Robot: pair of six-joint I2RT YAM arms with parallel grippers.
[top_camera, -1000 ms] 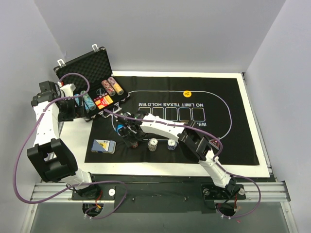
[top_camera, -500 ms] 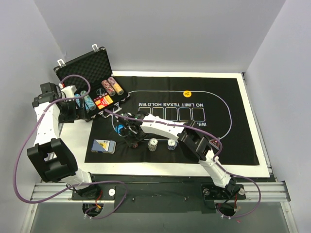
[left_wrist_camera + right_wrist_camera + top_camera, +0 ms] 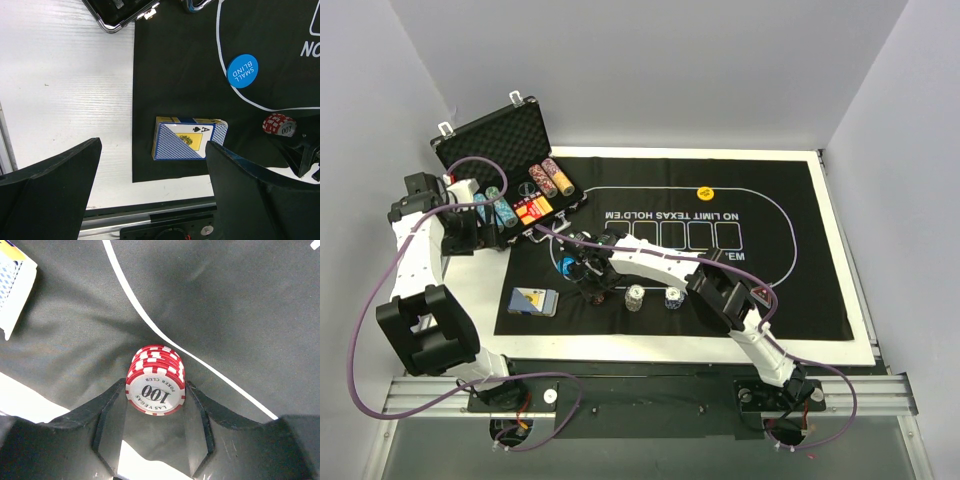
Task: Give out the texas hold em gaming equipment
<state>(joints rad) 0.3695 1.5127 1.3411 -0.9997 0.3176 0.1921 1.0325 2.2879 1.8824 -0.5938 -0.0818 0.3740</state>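
My right gripper is shut on a stack of red and white "100" poker chips that stands on the black felt mat, just outside its white line. From above, that gripper is low over the mat's near left part, beside the blue "small blind" button. A blue-backed card deck lies to its left. My left gripper hangs open and empty, high over the table's left side; below it are the deck, the blue button and the red stack.
Two short chip stacks stand on the mat near its front edge. A yellow button lies at the oval's far side. The open black case at the back left holds rows of chips.
My right gripper's fingers have drawn in around the red chip stack. The left arm has shifted slightly beside the case, still open.
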